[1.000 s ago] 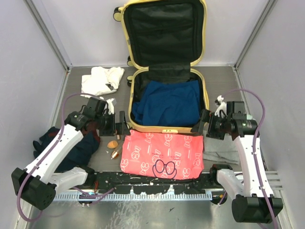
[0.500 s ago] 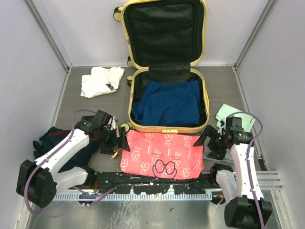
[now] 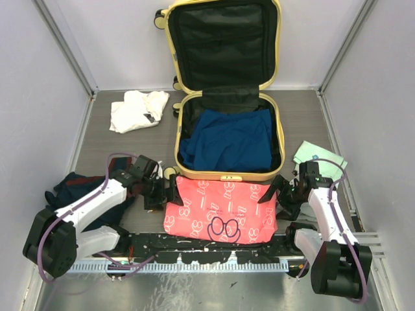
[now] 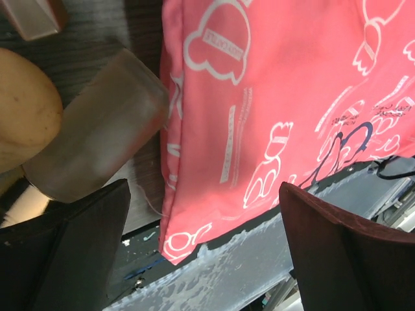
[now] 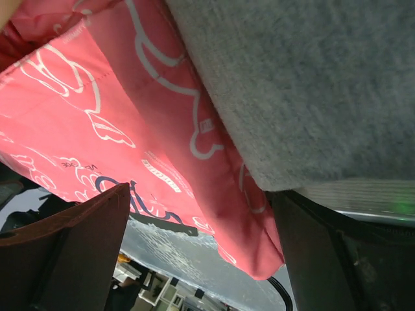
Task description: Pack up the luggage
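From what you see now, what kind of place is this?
Probably a robot test booth: plain pale walls box in a grey tabletop, and two white arms face an open pale-yellow hard-shell suitcase.

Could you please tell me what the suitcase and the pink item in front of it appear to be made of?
The luggage: smooth, rigid-looking pale-yellow shell, probably hard plastic, with matte black fabric lining. The pink printed item: soft, matte woven cloth, judging by its stitched hem and slight wrinkles.
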You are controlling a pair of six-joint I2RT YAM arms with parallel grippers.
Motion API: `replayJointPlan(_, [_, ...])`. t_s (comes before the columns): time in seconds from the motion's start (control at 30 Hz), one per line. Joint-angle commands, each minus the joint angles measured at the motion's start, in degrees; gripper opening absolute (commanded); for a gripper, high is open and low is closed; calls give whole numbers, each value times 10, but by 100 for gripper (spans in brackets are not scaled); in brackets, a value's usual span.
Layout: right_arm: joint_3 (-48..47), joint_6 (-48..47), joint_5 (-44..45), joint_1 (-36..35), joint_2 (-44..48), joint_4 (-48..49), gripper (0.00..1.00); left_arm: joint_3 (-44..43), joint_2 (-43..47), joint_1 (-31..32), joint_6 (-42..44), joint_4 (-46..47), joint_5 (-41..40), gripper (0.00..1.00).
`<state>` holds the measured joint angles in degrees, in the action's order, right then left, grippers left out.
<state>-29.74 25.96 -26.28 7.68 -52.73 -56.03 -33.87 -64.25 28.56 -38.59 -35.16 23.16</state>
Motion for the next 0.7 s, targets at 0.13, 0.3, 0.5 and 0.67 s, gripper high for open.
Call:
replayJointPlan(0.13, [23, 25, -14, -47, -12, 82, 93, 20, -22, 12, -8, 51, -47, 98])
replayJointPlan(0.3, [37, 39, -12, -67, -32, 114, 90, 34, -46, 14, -7, 97, -61, 98])
replayJointPlan(0.5, [58, 67, -7, -82, -50, 158, 83, 47, -69, 22, -13, 157, -42, 90])
replayJointPlan(0.67, [72, 84, -24, -93, -51, 206, 65, 50, -81, 35, -13, 206, -4, 65])
